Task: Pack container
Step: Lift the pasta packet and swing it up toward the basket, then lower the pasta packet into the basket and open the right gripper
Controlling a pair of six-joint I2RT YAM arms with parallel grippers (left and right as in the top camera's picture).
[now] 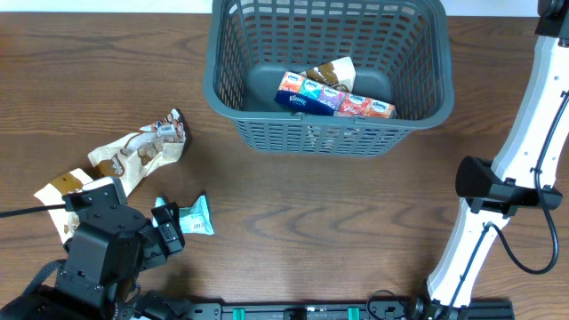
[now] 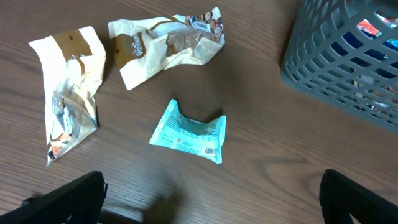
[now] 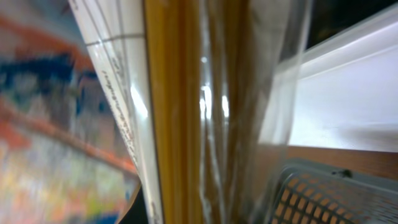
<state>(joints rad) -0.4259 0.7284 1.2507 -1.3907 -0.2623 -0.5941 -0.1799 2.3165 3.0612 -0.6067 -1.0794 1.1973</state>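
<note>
The dark grey-blue lattice container stands at the back middle; it also shows in the left wrist view and the right wrist view. Inside lie a row of colourful tissue packs and a cream snack bag. A small teal pack lies on the table just ahead of my open, empty left gripper. A clear pack of yellow sticks fills the right wrist view, held upright above the container's rim. My right gripper's fingers are hidden behind it.
Two crumpled cream-and-brown snack bags lie at the left, one nearer the middle and one at the table's left. My right arm rises along the right side and leaves the overhead view at the top.
</note>
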